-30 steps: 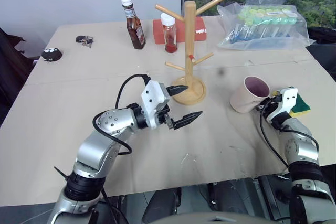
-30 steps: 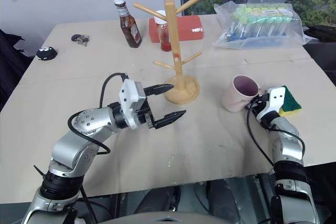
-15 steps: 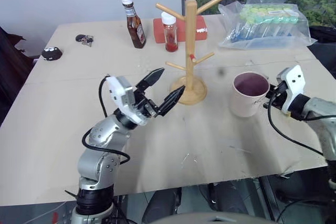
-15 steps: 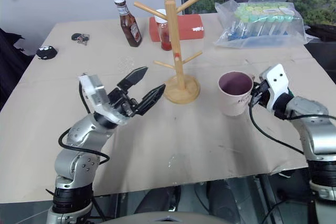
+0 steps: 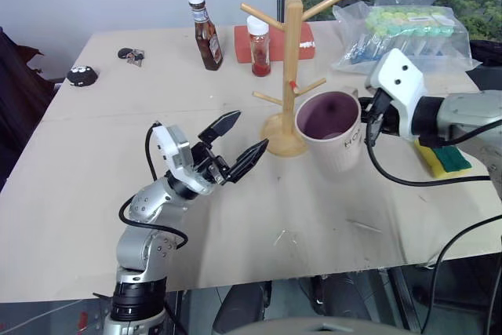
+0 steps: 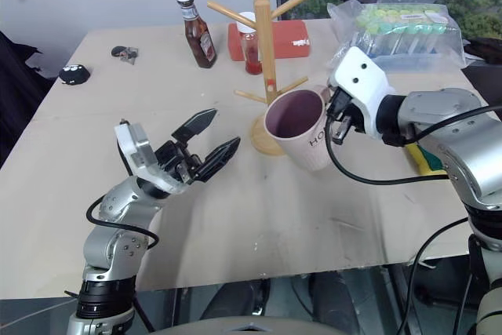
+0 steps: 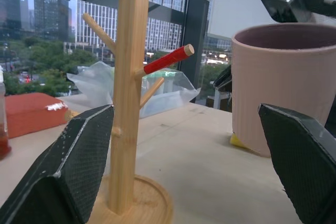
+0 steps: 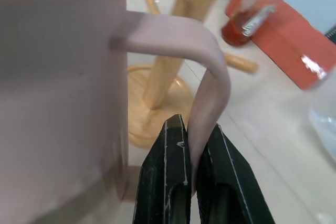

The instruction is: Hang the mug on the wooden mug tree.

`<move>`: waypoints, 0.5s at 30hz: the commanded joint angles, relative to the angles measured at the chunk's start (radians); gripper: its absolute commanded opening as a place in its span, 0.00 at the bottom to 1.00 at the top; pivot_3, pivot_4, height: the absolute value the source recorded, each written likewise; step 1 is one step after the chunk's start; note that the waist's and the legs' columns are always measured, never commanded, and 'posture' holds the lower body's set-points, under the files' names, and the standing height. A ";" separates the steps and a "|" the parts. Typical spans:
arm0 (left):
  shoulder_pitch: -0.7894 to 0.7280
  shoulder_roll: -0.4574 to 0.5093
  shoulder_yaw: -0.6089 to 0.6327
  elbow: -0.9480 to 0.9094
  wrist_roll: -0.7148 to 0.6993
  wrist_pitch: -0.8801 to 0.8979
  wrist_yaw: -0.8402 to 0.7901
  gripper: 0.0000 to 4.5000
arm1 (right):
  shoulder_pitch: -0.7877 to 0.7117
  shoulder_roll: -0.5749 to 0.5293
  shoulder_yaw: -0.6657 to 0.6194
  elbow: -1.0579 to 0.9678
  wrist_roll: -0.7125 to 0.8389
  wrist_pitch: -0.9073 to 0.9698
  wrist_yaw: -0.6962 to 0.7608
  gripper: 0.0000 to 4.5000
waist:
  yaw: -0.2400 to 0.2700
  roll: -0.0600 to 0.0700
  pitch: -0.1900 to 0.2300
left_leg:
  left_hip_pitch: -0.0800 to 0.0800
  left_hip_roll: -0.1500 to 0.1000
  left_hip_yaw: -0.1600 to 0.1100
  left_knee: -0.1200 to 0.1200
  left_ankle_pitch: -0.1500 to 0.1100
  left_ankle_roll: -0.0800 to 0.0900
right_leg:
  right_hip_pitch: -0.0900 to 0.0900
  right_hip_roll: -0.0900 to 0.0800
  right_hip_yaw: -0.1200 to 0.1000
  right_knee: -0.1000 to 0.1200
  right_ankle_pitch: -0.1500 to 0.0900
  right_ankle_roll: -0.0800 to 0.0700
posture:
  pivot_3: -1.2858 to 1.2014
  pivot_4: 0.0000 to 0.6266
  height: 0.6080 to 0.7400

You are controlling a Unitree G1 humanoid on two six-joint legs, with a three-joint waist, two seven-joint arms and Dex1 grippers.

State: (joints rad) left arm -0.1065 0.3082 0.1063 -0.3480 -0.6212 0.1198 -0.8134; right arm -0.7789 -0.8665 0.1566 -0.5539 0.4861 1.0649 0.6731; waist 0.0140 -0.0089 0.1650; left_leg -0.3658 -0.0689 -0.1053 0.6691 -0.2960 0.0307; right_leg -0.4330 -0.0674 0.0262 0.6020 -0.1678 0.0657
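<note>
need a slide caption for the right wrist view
Right hand pinching the pink mug's handle, with the wooden mug tree just behind.

The pale pink ceramic mug (image 5: pixel 332 132) covers part of the light wood mug tree's (image 5: pixel 289 68) round base in the head views. The mug's dark lettering is only partly readable. The green-and-yellow sponge (image 5: pixel 443 158) lies half behind the right arm. The small dark objects (image 5: pixel 81 75) at the counter's (image 5: pixel 102 154) far left corner are a set of keys and a black toy with eyes.
</note>
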 commanded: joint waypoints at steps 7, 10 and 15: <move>-0.023 -0.006 0.025 0.031 0.006 -0.069 0.006 1.00 | -0.264 0.132 0.094 -0.023 -0.008 0.309 -0.104 0.01 | -0.002 0.000 0.000 | -0.001 0.000 0.000 0.000 0.000 0.000 | -0.002 0.000 0.000 0.001 0.000 -0.001 | 0.52 0.24 0.98; -0.031 -0.010 0.020 0.042 0.011 -0.079 0.011 1.00 | -0.305 0.154 0.112 -0.013 -0.004 0.366 -0.113 0.01 | 0.000 0.000 0.000 | -0.003 0.000 0.000 0.000 0.000 0.000 | -0.004 0.000 0.000 0.001 0.001 -0.001 | 0.52 0.24 0.98; -0.033 -0.020 0.012 0.052 0.016 -0.099 0.014 1.00 | -0.350 0.199 0.141 0.014 -0.015 0.397 -0.132 0.01 | -0.002 -0.001 -0.001 | -0.012 -0.002 -0.001 0.002 0.000 0.000 | -0.013 -0.002 -0.001 0.003 0.001 -0.001 | 0.52 0.24 0.98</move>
State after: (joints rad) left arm -0.1257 0.2900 0.1155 -0.2862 -0.6090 0.0462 -0.8020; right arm -1.0912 -0.6733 0.3078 -0.5352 0.4830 1.4586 0.5572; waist 0.0120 -0.0101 0.1639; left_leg -0.3805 -0.0708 -0.1067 0.6711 -0.2957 0.0304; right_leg -0.4484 -0.0693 0.0252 0.6059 -0.1662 0.0640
